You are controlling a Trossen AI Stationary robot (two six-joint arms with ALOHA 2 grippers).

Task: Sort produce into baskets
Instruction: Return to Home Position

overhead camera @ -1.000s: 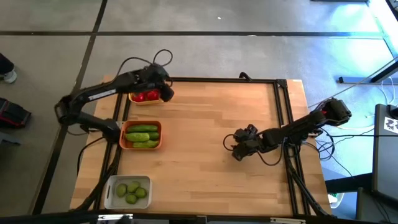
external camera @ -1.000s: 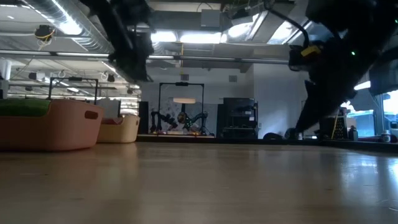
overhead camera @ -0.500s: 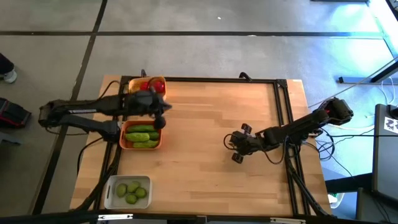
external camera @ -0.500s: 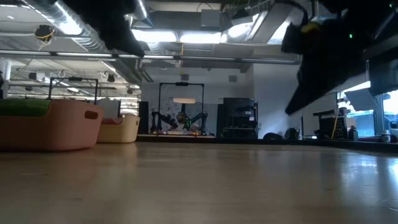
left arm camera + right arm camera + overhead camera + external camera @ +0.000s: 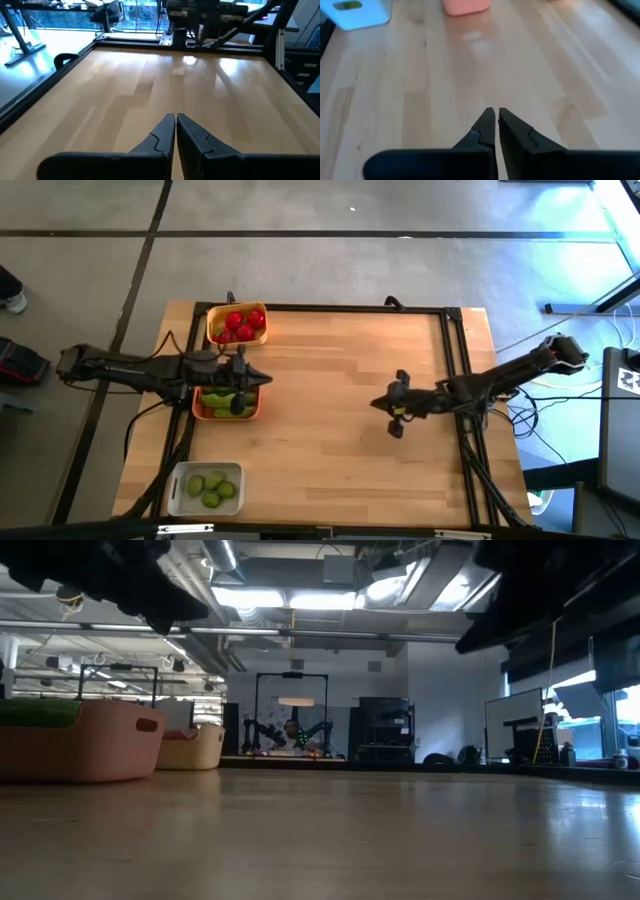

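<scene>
Orange basket (image 5: pixel 251 408) first: it holds the cucumbers (image 5: pixel 214 400), green and stacked side by side, each with its long axis running along the basket's longer side, ends pointing at its two short walls. My left arm crosses over part of them. The yellow basket (image 5: pixel 213 330) sits just off one long side of the orange basket, and it's full of red tomatoes (image 5: pixel 241 323). The white basket (image 5: pixel 178 480) stands off the orange basket's opposite long side, a bit farther out, with a handful of pale limes (image 5: pixel 211 488) in it.

A second ago my left tool (image 5: pixel 256 378) was over the yellow basket and hid some of the tomatoes. Now it hangs above the orange basket, pointing out past its short wall, and the tomatoes are in plain sight. Its tips are pressed together with nothing between them.

My right tool (image 5: pixel 392 406) is well apart from the orange basket, out over the bare desk (image 5: pixel 330 450) and facing it, also closed up and empty. That arm has straightened and risen since a second ago, and it is less visible in the low view.
</scene>
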